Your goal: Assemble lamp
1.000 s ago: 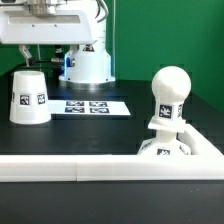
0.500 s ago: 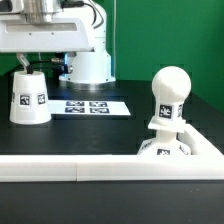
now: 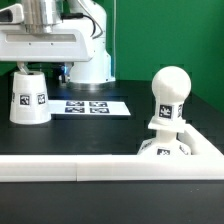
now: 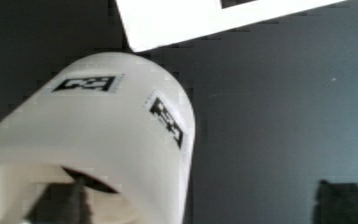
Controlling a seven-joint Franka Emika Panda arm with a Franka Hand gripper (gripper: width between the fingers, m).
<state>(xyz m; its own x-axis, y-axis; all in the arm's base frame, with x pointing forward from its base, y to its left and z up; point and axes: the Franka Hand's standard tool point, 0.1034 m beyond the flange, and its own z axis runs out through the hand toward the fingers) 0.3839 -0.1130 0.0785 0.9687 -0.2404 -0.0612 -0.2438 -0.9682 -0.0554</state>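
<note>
The white tapered shade (image 3: 28, 97) stands on the black table at the exterior view's left, with a tag on its side. It fills much of the wrist view (image 4: 114, 130). My gripper (image 3: 29, 67) is open at the shade's top. In the wrist view the gripper (image 4: 206, 205) has one finger (image 4: 60, 200) inside the shade's open top and the other (image 4: 350, 205) beside it over the table. The round bulb (image 3: 169, 92) stands upright on the square base (image 3: 165, 148) at the exterior view's right.
The marker board (image 3: 89, 105) lies flat behind the shade and shows in the wrist view (image 4: 211, 20). A long white rail (image 3: 90, 166) runs along the front and turns around the base. The arm's white pedestal (image 3: 90, 66) stands at the back.
My gripper has come down toward the shade's top. The shade, the bulb and the base have not moved.
</note>
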